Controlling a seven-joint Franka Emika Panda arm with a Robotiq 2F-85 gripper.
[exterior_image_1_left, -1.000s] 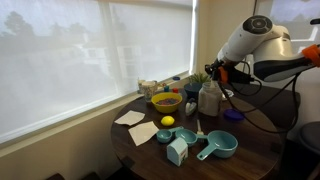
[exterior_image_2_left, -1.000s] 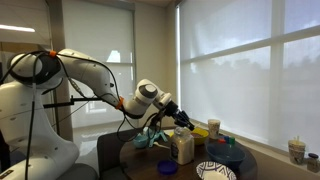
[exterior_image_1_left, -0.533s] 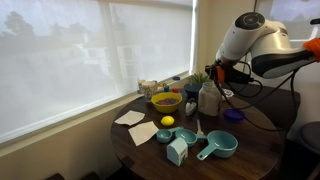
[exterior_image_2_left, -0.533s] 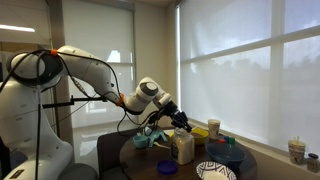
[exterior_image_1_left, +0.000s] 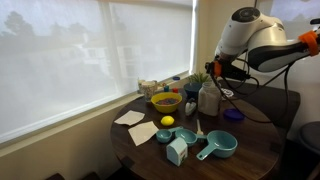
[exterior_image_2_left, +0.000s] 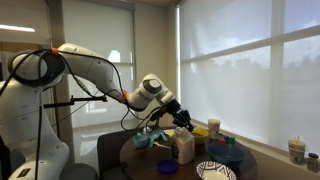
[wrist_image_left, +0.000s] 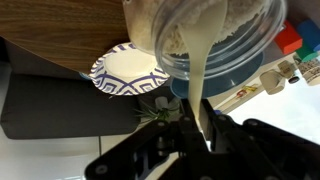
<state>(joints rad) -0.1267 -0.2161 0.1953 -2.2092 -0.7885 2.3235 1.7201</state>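
My gripper (wrist_image_left: 195, 125) is shut on the white handle (wrist_image_left: 201, 88) of a spoon in a clear jar (wrist_image_left: 200, 28) that holds something pale and creamy. The jar fills the top of the wrist view. In both exterior views the jar (exterior_image_1_left: 208, 99) (exterior_image_2_left: 183, 148) stands on the round wooden table (exterior_image_1_left: 252, 150). The gripper (exterior_image_1_left: 216, 73) (exterior_image_2_left: 186, 121) comes down onto the jar's top from above. The jar's base is on the table.
On the table are a yellow bowl (exterior_image_1_left: 166, 101), a lemon (exterior_image_1_left: 167, 121), a teal measuring cup (exterior_image_1_left: 217, 147), a small teal carton (exterior_image_1_left: 177, 151), paper napkins (exterior_image_1_left: 131, 118) and a purple lid (exterior_image_1_left: 232, 115). A blue-patterned plate (wrist_image_left: 128, 72) (exterior_image_2_left: 215, 171) lies beside the jar. Window blinds stand close behind.
The arm's upper links have swung a little toward the window and upward. The gripper stays at the spoon's handle and the jar has not visibly moved.
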